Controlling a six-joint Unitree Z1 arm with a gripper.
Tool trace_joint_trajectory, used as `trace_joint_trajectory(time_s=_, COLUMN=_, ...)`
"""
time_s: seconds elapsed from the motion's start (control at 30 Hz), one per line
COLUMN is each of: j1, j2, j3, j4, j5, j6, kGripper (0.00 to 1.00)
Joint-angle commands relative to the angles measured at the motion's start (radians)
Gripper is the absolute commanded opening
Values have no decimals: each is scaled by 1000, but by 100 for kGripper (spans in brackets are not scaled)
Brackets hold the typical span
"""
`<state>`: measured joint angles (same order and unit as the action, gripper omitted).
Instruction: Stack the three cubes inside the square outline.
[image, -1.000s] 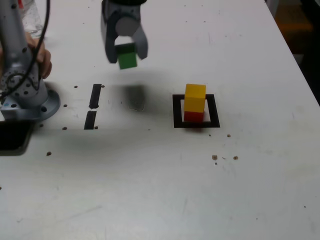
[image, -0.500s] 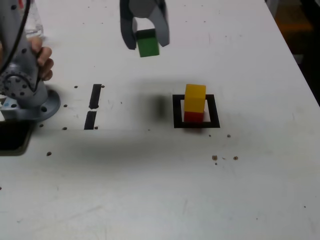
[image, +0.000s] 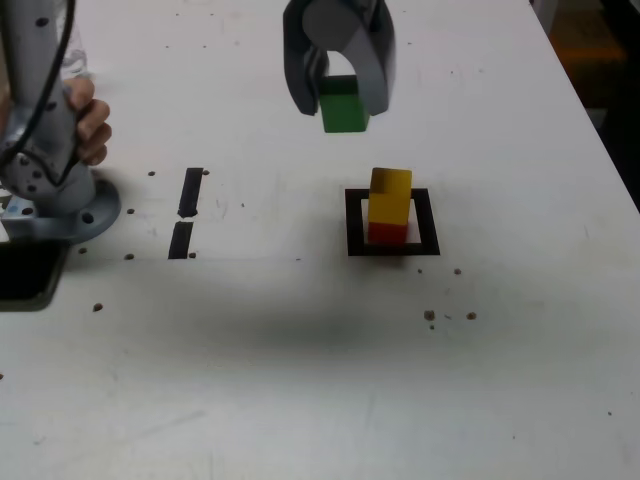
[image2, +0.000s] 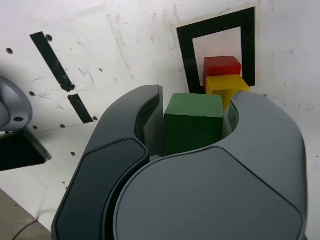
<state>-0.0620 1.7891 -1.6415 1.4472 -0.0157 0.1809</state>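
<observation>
Since a moment ago, the gripper has carried the green cube across the table toward the exterior view's right, from above the two black tape strips to a spot in the air close beside the stack and higher than it. Its jaws are clamped on the green cube, one on each side, which the wrist view shows clearly.

Nearest the camera, the white table is bare apart from a few small brown specks and scuff marks. Further back sits the square outline of black tape. Inside it the red cube rests on the white centre with the yellow cube on top of it. The yellow cube looks slightly turned on the red one.

This means two of three cubes are already stacked, and the last one is nearly overhead. By my judgement, it needs to shift a little further over the yellow cube before being lowered.

At the exterior view's left stands the arm's grey base, with a person's hand resting behind it. A dark floor shows past the far right corner.
</observation>
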Motion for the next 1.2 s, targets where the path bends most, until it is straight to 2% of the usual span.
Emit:
trace_joint_trajectory(time_s=0.0, j1=-12, j2=13, j3=-10, j4=2, j5=0, j6=0, kGripper=15)
trace_joint_trajectory(time_s=0.57, j1=-100, j2=86, j3=-52, j4=-6, j5=12, j6=-17, kGripper=16)
trace_joint_trajectory(time_s=0.87, j1=-129, j2=110, j3=-38, j4=-55, j5=22, j6=-28, kGripper=16)
trace_joint_trajectory(time_s=0.97, j1=-137, j2=123, j3=-38, j4=-67, j5=30, j6=-35, kGripper=16)
trace_joint_trajectory(time_s=1.17, j1=-139, j2=136, j3=-34, j4=-80, j5=70, j6=-52, kGripper=16)
